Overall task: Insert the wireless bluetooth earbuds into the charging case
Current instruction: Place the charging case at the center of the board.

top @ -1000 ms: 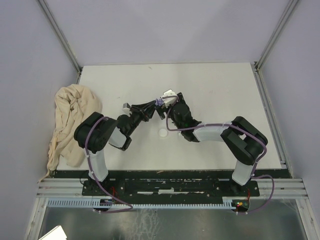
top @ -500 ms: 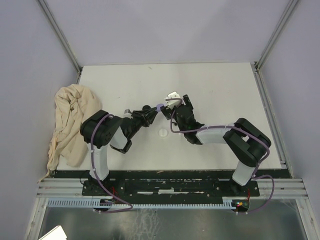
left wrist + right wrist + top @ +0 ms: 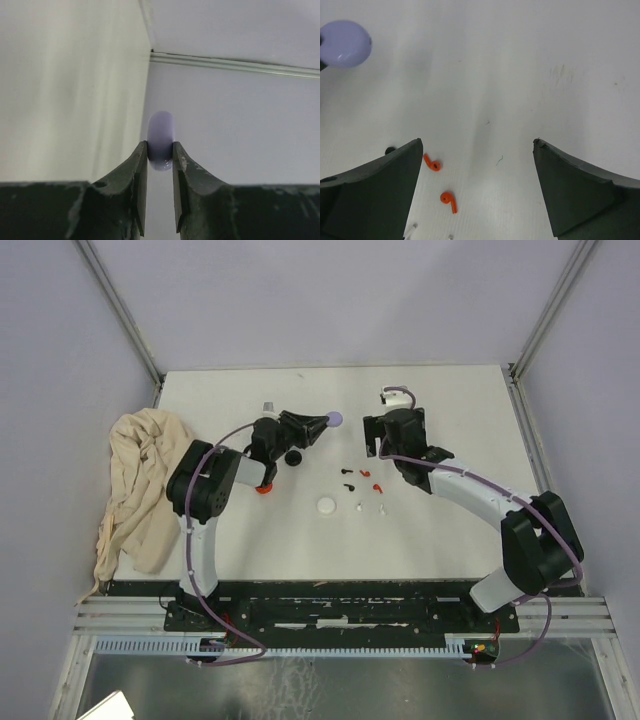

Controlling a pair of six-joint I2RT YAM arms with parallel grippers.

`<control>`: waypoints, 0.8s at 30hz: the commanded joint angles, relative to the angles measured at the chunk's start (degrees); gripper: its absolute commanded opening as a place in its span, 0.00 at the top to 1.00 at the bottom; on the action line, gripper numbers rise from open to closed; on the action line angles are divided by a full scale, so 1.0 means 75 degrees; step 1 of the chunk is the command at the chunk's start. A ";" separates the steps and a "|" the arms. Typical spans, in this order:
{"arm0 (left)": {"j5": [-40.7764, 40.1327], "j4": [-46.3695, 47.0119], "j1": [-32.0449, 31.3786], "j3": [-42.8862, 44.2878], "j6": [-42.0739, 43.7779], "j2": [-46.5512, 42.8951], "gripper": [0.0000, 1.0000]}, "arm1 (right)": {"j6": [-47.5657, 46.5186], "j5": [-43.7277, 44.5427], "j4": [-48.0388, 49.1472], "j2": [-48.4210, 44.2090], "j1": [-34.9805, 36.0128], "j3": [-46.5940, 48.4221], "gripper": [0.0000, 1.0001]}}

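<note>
My left gripper [image 3: 325, 421] is shut on a lilac round case [image 3: 335, 419] and holds it edge-on above the table; it fills the gap between the fingertips in the left wrist view [image 3: 161, 139]. My right gripper [image 3: 393, 438] is open and empty, hovering to the right of the case [image 3: 346, 43]. Below it on the table lie two red earbuds [image 3: 432, 163], two black earbuds [image 3: 347, 472] and two white earbuds [image 3: 358, 507]. No lilac earbuds show.
A white disc [image 3: 326, 506], a black disc [image 3: 294, 457] and a red disc [image 3: 262, 487] lie near the left arm. A crumpled beige cloth [image 3: 140, 485] lies at the table's left edge. Walls enclose the table.
The two grippers were close together over the table's middle. The left one has swung to the far side with the lilac case, the right one has drawn back a little to the right, uncovering the earbuds.
</note>
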 commanded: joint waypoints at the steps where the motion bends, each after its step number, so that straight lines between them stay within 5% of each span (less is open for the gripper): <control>1: 0.0389 -0.2732 0.0043 0.1306 0.2583 0.0227 0.97 | 0.0682 -0.1006 -0.1462 -0.0230 -0.0086 0.0372 0.01; 5: 0.0149 -0.4246 0.0044 0.2238 0.3718 0.0442 0.97 | 0.0773 -0.1530 -0.1392 -0.0281 -0.0107 0.0283 0.01; 15: 0.0042 -0.5405 0.0071 0.2980 0.4691 0.0839 0.96 | 0.0544 -0.3822 -0.1264 0.0065 -0.0009 0.0342 0.07; 24: 0.0067 -0.5675 0.0207 0.2953 0.5019 0.0850 0.68 | -0.0007 -0.3590 -0.2052 0.0873 0.1258 0.1001 0.06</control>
